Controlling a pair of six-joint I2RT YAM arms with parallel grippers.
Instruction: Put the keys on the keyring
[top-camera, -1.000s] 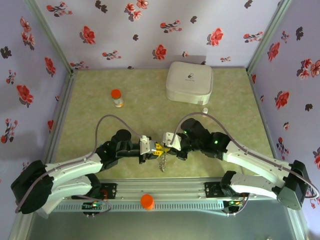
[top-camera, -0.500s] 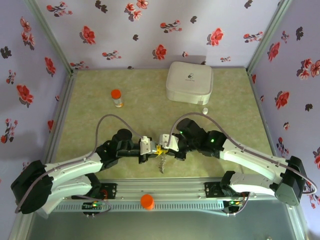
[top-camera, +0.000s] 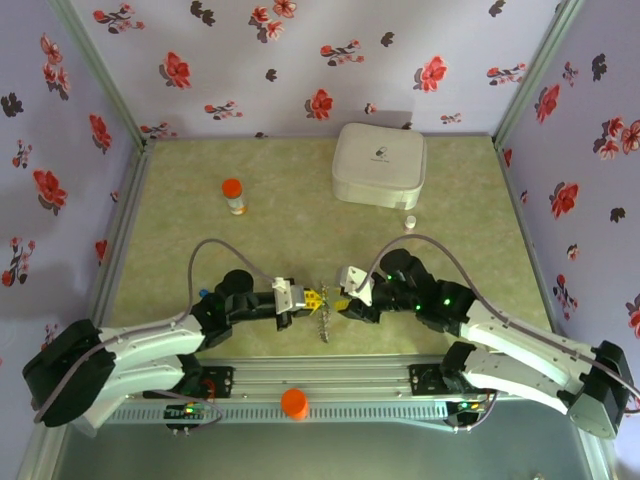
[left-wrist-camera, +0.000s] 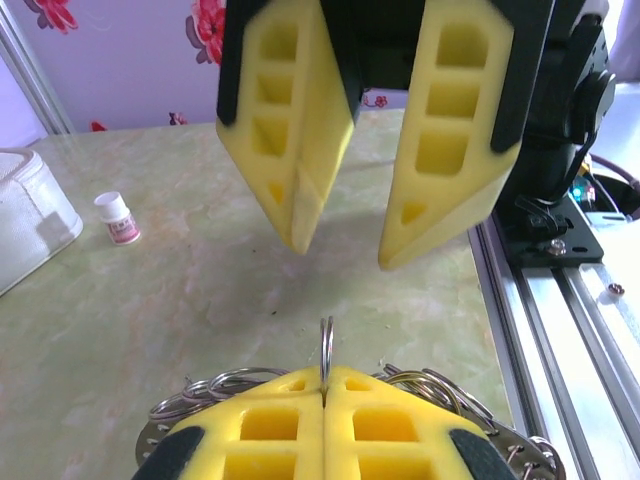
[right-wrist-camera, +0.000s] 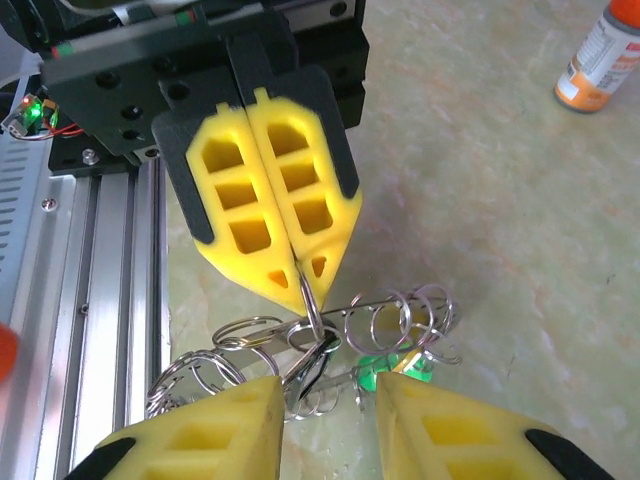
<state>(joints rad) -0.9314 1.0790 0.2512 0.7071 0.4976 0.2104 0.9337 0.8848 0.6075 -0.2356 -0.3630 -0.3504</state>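
Observation:
My left gripper is shut on a thin silver split ring that stands upright out of its yellow fingertips. That ring belongs to the keyring, a tangle of silver wire loops hanging below both grippers. Among the loops I see the keys: a green head and a dark one. My right gripper is open, its fingers just to the right of the bundle and touching nothing. In the left wrist view the right gripper faces the held ring, jaws apart. The left gripper and the right gripper nearly meet.
A white rounded box stands at the back right, with a tiny white bottle in front of it. An orange-capped bottle stands at the back left. The aluminium rail with an orange knob runs along the near edge.
My right gripper has opened and pulled back a little to the right, off the ring. My left gripper has closed fully on the ring and still holds it.

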